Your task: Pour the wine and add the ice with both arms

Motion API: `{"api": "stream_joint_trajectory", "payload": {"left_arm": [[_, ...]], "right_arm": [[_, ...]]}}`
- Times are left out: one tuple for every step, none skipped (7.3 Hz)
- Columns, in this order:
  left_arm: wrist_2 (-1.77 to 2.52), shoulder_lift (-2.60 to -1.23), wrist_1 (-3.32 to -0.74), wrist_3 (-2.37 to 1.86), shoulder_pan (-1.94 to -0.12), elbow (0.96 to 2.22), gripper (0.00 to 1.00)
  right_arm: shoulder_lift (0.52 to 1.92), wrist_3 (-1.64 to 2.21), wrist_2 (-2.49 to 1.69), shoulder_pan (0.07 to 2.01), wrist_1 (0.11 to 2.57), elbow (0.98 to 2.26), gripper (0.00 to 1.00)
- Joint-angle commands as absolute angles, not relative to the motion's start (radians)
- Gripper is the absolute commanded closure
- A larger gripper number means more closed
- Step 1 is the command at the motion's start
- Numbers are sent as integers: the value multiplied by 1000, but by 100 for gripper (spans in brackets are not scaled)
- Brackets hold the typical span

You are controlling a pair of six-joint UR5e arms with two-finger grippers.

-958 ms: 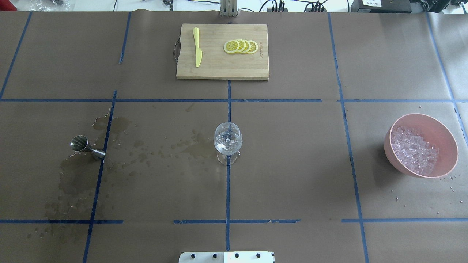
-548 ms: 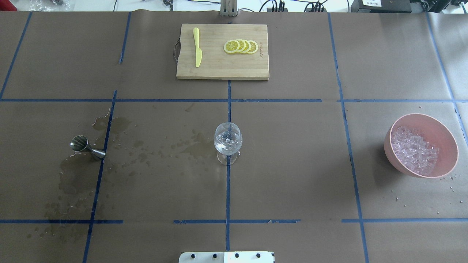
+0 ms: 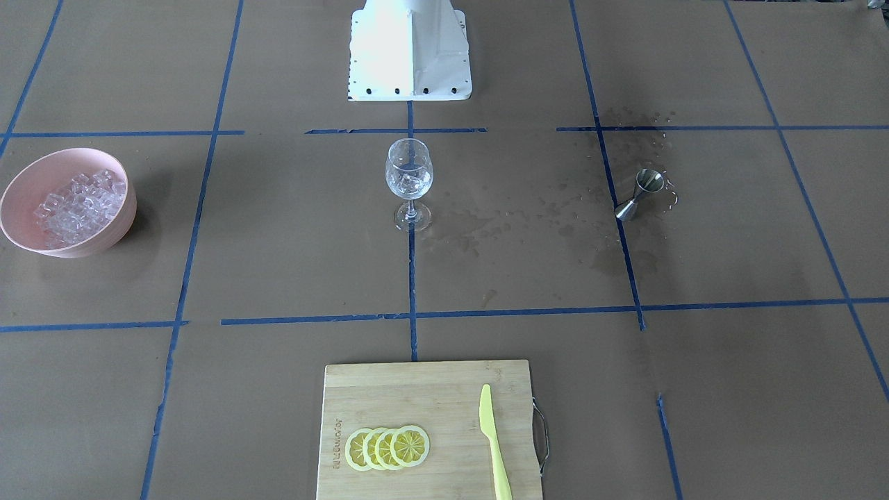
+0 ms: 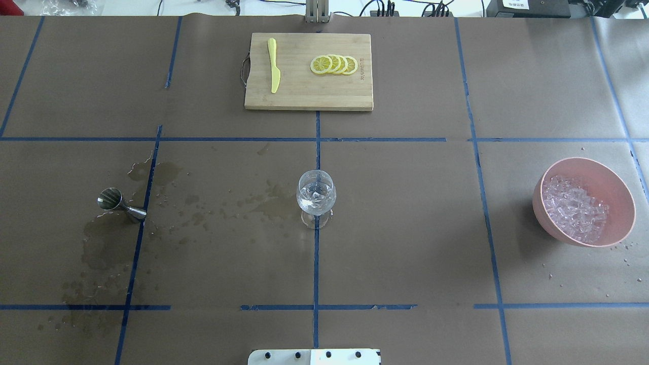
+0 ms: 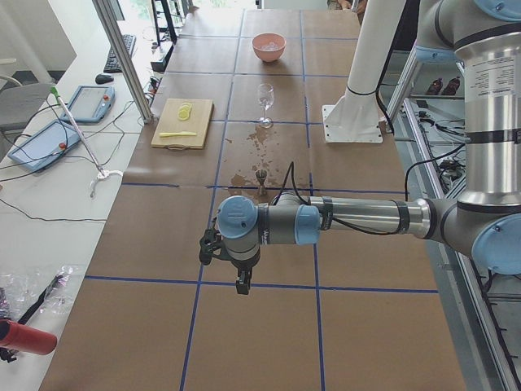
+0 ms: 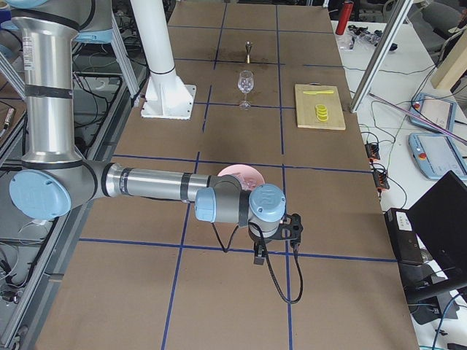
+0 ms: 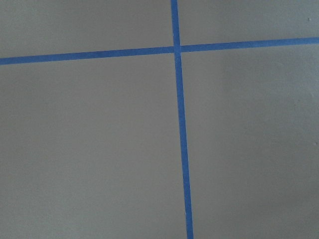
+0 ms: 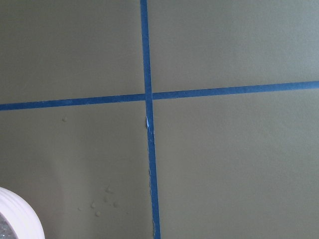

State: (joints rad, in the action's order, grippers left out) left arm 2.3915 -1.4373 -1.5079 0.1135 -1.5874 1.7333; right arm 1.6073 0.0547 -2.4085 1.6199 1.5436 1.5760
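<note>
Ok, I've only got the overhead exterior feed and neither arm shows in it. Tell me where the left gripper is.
Observer: In the exterior left view the left gripper points down above the brown paper, on the camera's side of the jigger.
Operator: Now give me the right one.
Observer: The exterior right view has the right gripper hanging just on the camera's side of the pink bowl.
Operator: Read me its wrist camera.
Observer: Taped paper, a few droplets, and only the bowl's pale rim in the lower left corner.
</note>
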Motion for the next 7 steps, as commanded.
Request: {"api": "stream_joint_trajectory", "payload": {"left_arm": [[2391,-1437,-1508,114,-1586,1733,0],[2391,-1439,-1508,112,-1588,1732,0],[2393,-1440,-1509,112,-1586,1732,0],[2393,-1440,-1509,112,-1586,1730,0],[2393,-1442,-1509,112,-1586,1730,0],[2393,-1442,-1509,110,-1586,1730,0],[2393,-1442,-1509,110,-1586,1730,0]], "right_arm": [[1606,86,-2410,1620,1542,1577,0],[1606,86,-2408,1620,1534,1575,0],[1606,84,-2407,1620,1525,1575,0],[1606,86,-2402,1620,1494,1569,0],[1606,86,-2396,1620,1444,1546,0],[1605,86,-2396,1620,1401,1520,0],[1605,87,-2396,1620,1385,1514,0]]}}
